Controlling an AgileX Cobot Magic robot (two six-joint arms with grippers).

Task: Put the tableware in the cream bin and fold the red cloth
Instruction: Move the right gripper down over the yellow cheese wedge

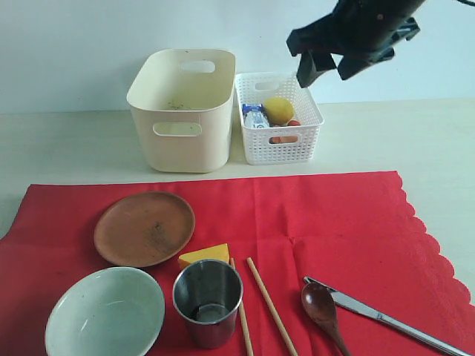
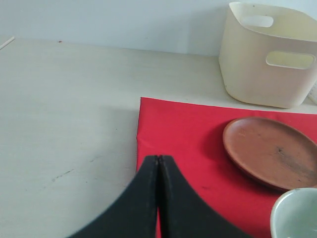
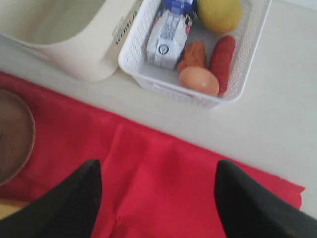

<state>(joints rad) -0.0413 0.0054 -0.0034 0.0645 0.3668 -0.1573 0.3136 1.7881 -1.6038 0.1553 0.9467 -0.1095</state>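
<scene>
Pale table (image 1: pixel 59 148) bears red cloth (image 1: pixel 319 222), cream bin (image 1: pixel 182 111), basket (image 1: pixel 278 150).

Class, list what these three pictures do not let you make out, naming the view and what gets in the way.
Exterior view: chopsticks, spoon and knife ends cut off by the bottom edge.
Exterior view: cheese wedge partly hidden behind the steel cup.
Left wrist view: bowl cut off by the frame's corner.
Right wrist view: milk carton label too blurred to read.

Front-on exterior overview; closer wrist views, red cloth (image 1: pixel 334 222) in all.
</scene>
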